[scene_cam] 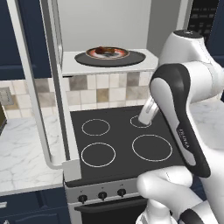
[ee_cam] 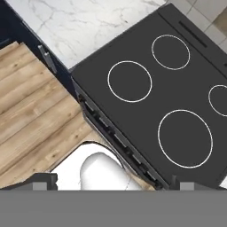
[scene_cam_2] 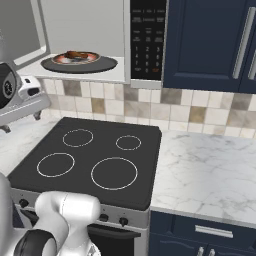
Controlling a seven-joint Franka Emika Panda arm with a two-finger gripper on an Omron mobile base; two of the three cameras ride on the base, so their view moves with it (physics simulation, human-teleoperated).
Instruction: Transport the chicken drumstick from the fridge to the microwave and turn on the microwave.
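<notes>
Black glassy stovetop (ee_cam: 168, 102) bears thin white rings.

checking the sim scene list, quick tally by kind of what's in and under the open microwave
chicken drumstick: 1
plate: 1
turntable: 1
microwave: 1
stovetop: 1
stovetop rings: 4
oven knobs seen from the left base camera: 3
total: 12
</notes>
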